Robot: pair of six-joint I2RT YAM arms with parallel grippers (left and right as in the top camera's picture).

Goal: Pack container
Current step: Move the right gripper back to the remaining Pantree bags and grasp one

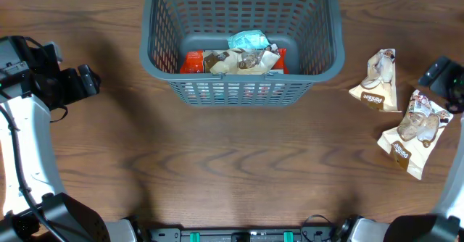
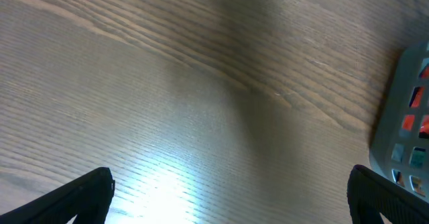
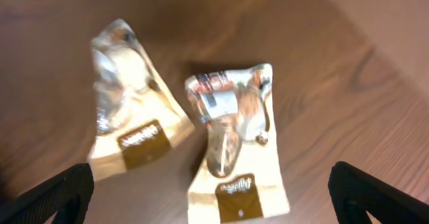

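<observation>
**Right end effector** (image 3: 213, 200): fingers spread wide, nothing held, poised over two snack packets near the right edge of the bench (image 1: 217, 177).

**Packets:** the first packet (image 3: 131, 117) and second packet (image 3: 231, 150) lie just beside each other. Whether they touch cannot be confirmed.

**Left end effector** (image 2: 231, 197): also spread wide and empty, over bare bench near the left edge.

**Container** (image 1: 239, 90): stands at the middle of the far edge, well apart from both loose packets. The packed goods (image 1: 239, 57) inside are orange, teal and tan.

**Hazards, as judged:**
- With the packets so close, a closing grasp could catch both, or nip only a corner of one.
- The film looks glossy and crumpled, so a shallow pinch may slip during the carry.
- A low carry could strike the container's rim.

**Markings:** each loose packet has a brown label with pale script. The blur makes it illegible, and no brand can be confirmed.
</observation>
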